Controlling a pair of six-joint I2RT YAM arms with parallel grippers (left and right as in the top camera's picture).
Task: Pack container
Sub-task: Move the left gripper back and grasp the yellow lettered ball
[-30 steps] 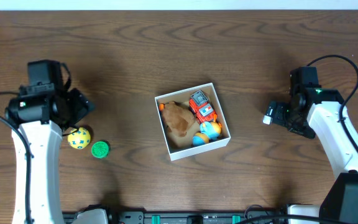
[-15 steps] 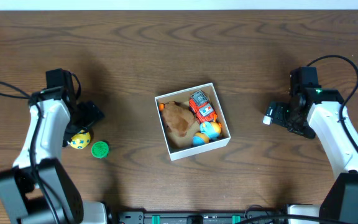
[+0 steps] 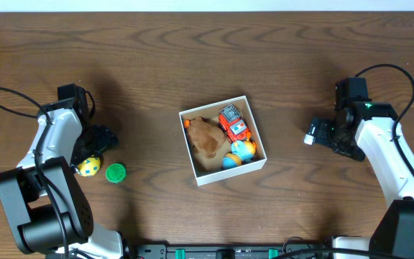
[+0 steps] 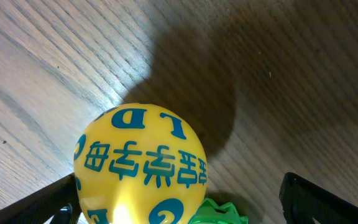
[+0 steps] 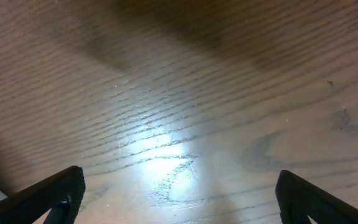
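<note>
The container [image 3: 257,129] is a small white-walled box with a brown inside at the table's middle. It holds a brown plush toy [image 3: 205,138], a red toy car [image 3: 233,123] and a blue-and-orange ball [image 3: 240,151]. A yellow ball with blue print [image 3: 88,167] [image 4: 140,165] lies at the left, with a green bottle-cap toy [image 3: 116,172] [image 4: 219,212] beside it. My left gripper [image 3: 95,147] [image 4: 179,205] is open, low over the yellow ball, fingers either side of it. My right gripper [image 3: 320,133] [image 5: 179,199] is open and empty over bare table, right of the container.
The dark wooden table [image 3: 157,65] stretches all round the container. A black cable [image 3: 2,97] loops at the left arm. A strip of equipment runs along the front edge [image 3: 214,252].
My left arm has swung down toward the front, bringing the gripper over the yellow ball. The right arm has not moved.
</note>
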